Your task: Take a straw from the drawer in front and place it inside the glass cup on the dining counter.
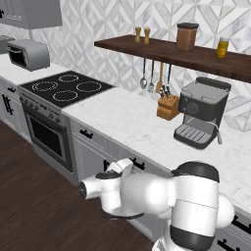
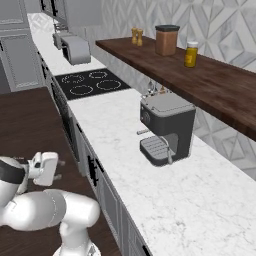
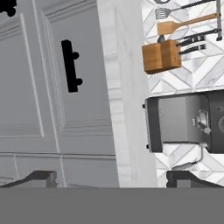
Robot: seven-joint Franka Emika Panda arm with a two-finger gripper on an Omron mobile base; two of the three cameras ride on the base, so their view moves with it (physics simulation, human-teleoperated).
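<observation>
A: Where's the hand?

B: In the hand view the gripper [image 3: 111, 177] faces the drawer [image 3: 52, 78], whose black bar handle [image 3: 70, 65] sits at about ten o'clock. Two dark fingertips [image 3: 41, 178] rise at six o'clock, well apart, nothing between them.

A: Anything cut off?

B: The coffee machine [image 3: 188, 122] runs off the edge at three o'clock, and so do the hanging utensils [image 3: 188, 19] above the knife block [image 3: 162, 56]. From the left base camera the arm hides much of the cabinet fronts at six o'clock. The drawer front is closed, so its inside is hidden.

A: And the room?

B: A white marble worktop [image 1: 127, 117], a black cooktop [image 1: 66, 87] at nine o'clock with an oven [image 1: 46, 135] below, a dark wooden shelf [image 1: 196, 56] carrying jars, a patterned tile wall, and a dark wood floor [image 1: 34, 206].
</observation>
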